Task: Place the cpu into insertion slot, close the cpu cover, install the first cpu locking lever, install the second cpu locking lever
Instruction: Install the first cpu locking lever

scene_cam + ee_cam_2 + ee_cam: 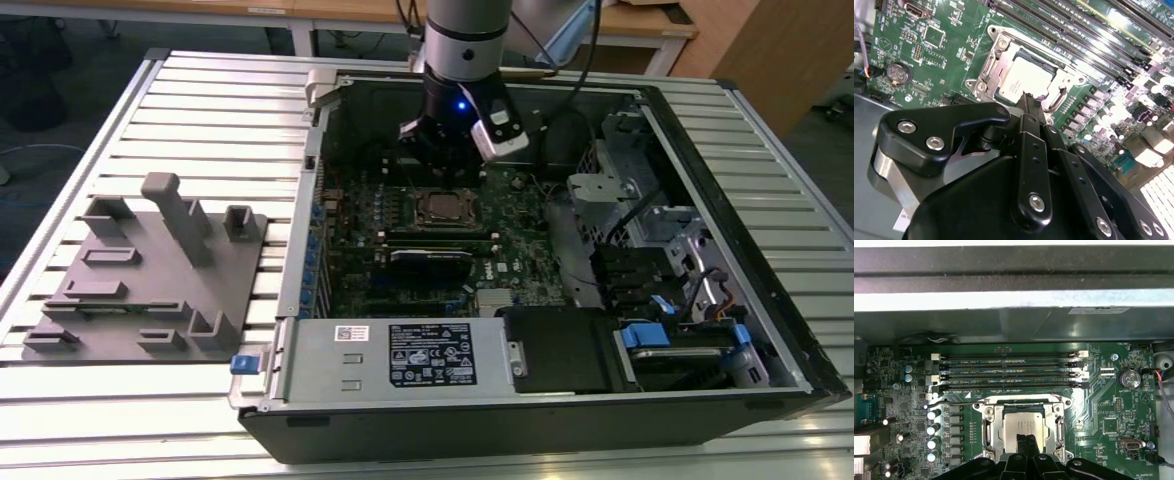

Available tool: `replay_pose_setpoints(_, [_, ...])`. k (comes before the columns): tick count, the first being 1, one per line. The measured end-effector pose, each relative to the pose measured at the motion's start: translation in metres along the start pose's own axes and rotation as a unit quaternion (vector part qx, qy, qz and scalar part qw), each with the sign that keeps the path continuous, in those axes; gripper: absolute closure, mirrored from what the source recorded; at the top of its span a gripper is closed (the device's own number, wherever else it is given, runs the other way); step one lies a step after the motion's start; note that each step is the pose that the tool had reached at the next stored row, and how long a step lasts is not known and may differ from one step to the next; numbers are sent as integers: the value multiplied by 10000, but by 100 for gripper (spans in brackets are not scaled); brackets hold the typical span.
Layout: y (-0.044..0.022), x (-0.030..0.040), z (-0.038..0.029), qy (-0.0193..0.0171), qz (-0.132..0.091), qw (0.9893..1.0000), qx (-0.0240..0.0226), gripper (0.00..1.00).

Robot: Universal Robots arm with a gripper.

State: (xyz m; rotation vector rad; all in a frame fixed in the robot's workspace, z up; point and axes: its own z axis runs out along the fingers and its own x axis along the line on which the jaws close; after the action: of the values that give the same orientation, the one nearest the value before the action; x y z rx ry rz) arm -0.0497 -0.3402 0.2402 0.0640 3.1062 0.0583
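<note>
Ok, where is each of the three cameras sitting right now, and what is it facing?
Exterior view: off the arm, looking down into the open black computer case on the slatted metal table; the grey arm and its black gripper show.
First wrist view: on the wrist, facing the green circuit board; the gripper's tip shows.
Second wrist view: on the wrist behind the gripper, looking obliquely at that board.
Both wrist views share the flat square silver-grey cpu.

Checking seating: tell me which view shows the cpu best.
The second wrist view: the cpu lies close and nearly whole. In the first wrist view the gripper covers one edge; the exterior view shows it far off.
</note>
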Motion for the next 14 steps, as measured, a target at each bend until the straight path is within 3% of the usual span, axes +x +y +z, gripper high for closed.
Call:
replay_pose_setpoints(3, [2, -2, -41, 2, -1, 10000, 0, 90])
replay_pose_setpoints(12, [2, -1, -47, 2, 0, 10000, 0, 90])
replay_pose_setpoints(14, [0, 33, -49, 3, -1, 10000, 2, 90])
